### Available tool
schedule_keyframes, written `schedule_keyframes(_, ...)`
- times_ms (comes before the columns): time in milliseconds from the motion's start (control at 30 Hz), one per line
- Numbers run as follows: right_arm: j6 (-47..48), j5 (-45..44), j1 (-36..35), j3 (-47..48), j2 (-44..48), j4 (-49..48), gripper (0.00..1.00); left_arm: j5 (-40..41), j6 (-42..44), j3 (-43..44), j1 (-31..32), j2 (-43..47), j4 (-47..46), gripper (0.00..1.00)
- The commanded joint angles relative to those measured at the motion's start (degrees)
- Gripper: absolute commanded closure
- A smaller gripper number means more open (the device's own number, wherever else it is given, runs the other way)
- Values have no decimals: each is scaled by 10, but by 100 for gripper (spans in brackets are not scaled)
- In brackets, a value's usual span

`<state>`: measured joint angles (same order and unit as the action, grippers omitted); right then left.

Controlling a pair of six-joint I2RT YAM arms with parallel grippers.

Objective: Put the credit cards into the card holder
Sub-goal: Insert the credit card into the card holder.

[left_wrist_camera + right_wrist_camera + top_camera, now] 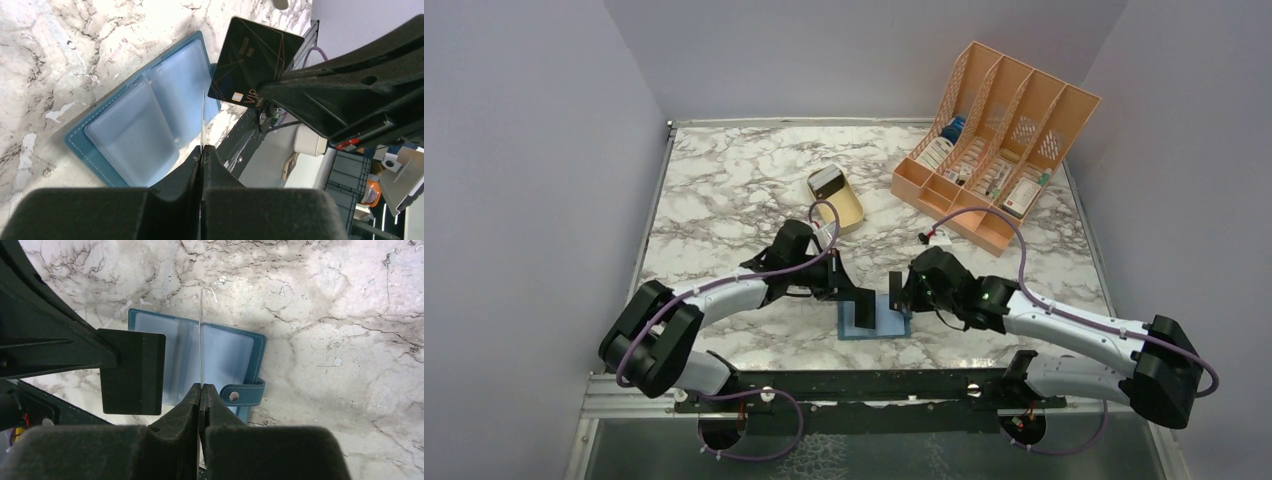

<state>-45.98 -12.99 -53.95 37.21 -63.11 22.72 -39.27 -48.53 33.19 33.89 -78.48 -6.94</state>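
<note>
The card holder [886, 325] lies open on the marble near the front edge, its pale blue pockets [145, 120] facing up inside a teal border [257, 355]. My left gripper [839, 285] is shut on a black credit card [864, 306], held just above the holder's left half. In the left wrist view that card shows edge-on [202, 117] above the closed jaws [202, 150]. My right gripper [909, 290] is shut on another dark credit card [896, 290], a black VIP card [252, 60] hanging over the holder. It too appears edge-on [201, 340] between the jaws [201, 386].
A tan oval tray [849, 208] with a pale card in it sits behind the arms. An orange slotted file rack [994, 140] holding small items stands at the back right. The holder's snap strap [242, 392] sticks out on its right side.
</note>
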Motion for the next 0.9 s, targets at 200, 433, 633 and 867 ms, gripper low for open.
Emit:
schedule_keyframes(200, 10, -3, 10, -26, -5, 8, 99, 20, -15, -16, 4, -64, -73, 100)
schedule_keyframes(433, -1, 7, 10, -52, 6, 6, 99, 28, -5, -20, 5, -91, -74, 100)
schedule_keyframes(633, -7, 12, 10, -60, 13, 5, 99, 22, -3, -22, 4, -106, -76, 100)
schedule_keyframes(867, -7, 7, 11, -54, 19, 14, 99, 7, -11, -26, 5, -115, -89, 100)
